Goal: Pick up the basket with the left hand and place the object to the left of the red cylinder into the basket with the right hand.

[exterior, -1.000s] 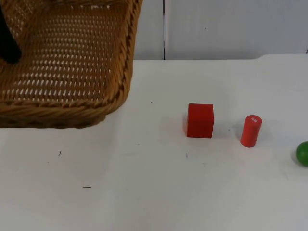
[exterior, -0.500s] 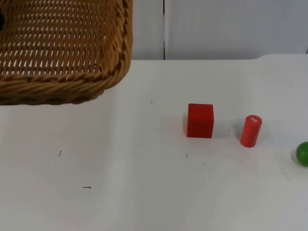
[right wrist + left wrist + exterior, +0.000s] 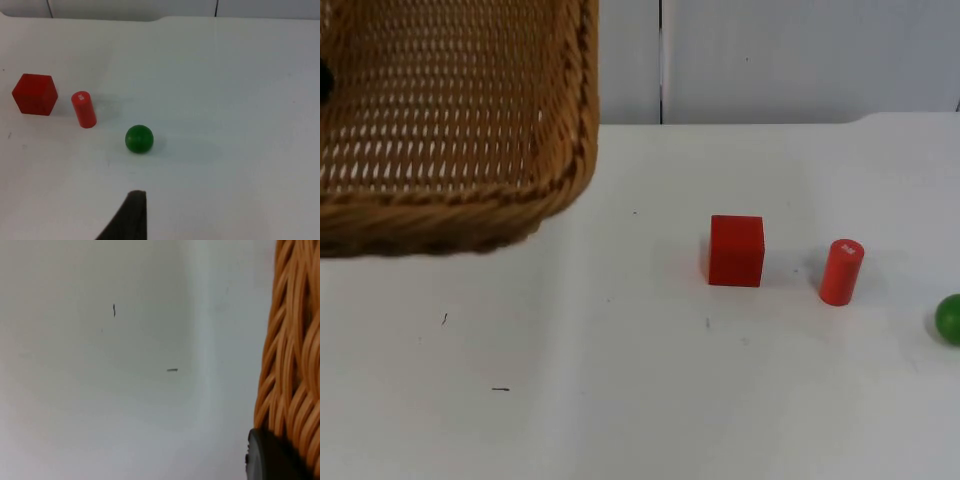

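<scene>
A woven wicker basket (image 3: pixel 470 200) hangs above the table's far left, lifted off the surface. My left gripper (image 3: pixel 272 460) is shut on its rim (image 3: pixel 292 365), and a black bit of that gripper (image 3: pixel 324 80) peeks in at the basket's left side. A red cube (image 3: pixel 736 251) rests on the table just left of the upright red cylinder (image 3: pixel 841 272). Both appear again in the right wrist view, the cube (image 3: pixel 34 94) beside the cylinder (image 3: pixel 83 109). My right gripper (image 3: pixel 127 217) waits above the table, short of the green ball (image 3: pixel 139 138).
The green ball (image 3: pixel 950 319) lies at the top view's right edge, right of the cylinder. The grey partition wall (image 3: pixel 770 60) closes the far side. White table (image 3: pixel 620 400) stretches in front of the cube, with small dark marks (image 3: pixel 500 389) on it.
The basket has shifted in the left gripper: its near rim rose, then dropped back lower. The cube, cylinder and ball have stayed put.
</scene>
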You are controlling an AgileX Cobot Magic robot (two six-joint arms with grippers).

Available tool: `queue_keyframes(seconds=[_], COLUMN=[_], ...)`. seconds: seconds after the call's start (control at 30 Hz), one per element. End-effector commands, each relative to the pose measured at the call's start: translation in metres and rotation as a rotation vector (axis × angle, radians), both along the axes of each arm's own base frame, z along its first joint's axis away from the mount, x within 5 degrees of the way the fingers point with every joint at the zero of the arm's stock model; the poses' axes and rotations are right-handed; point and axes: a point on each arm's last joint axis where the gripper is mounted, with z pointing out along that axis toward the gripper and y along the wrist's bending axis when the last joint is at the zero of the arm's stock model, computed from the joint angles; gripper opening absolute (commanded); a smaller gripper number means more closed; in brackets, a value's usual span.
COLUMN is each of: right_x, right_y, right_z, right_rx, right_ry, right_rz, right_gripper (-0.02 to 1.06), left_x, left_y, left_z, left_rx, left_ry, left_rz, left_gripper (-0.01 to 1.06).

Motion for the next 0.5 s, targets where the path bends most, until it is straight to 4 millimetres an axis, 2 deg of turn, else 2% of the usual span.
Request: queue_keyframes(seconds=[0.0,0.47], right_x=[0.0001,0.0], right_y=[0.0004,0.0008], right_z=[-0.0005,0.0003], right_rx=[0.003,0.008], right_ry=[-0.001,-0.007], right_rz=[0.001,0.004], right_gripper=[1.05,1.05], left_x=[-0.0001,-0.0011], left_y=[-0.0027,-0.0056], left_z=[-0.0048,-0.0014], left_rx=[-0.014,-0.046], left_ry=[0.009,-0.001], left_rz=[-0.016,-0.014], left_gripper=[0.0,0.0])
